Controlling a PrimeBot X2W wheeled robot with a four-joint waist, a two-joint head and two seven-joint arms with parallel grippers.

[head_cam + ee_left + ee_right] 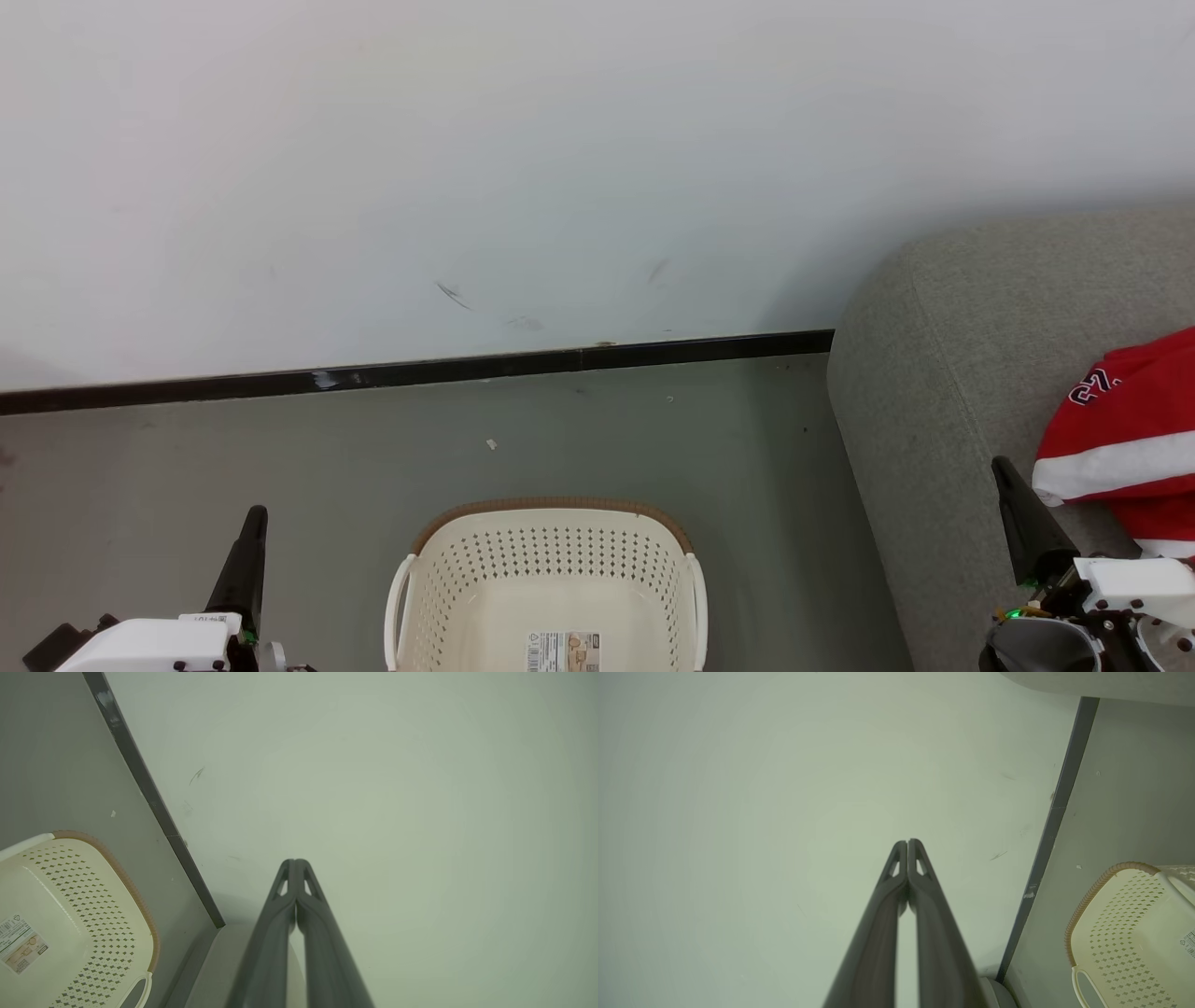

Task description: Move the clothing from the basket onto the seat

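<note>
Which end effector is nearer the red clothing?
Right. The right end effector is close beside the clothing; the left end effector is far off, across the basket.

Cream-white perforated plastic laundry basket [551, 553] is cut by the near edge, its inner-bottom label [563, 651] cropped, print too small to read. Red sports clothing with a white band [1125, 420] runs off the right edge; the big grey woven-fabric seat cushion [934, 392] under it is cropped right and near. Left gripper [295, 862] and right gripper [907, 842] blur toward the bottom edge of their wrist views and are cut there.
</note>
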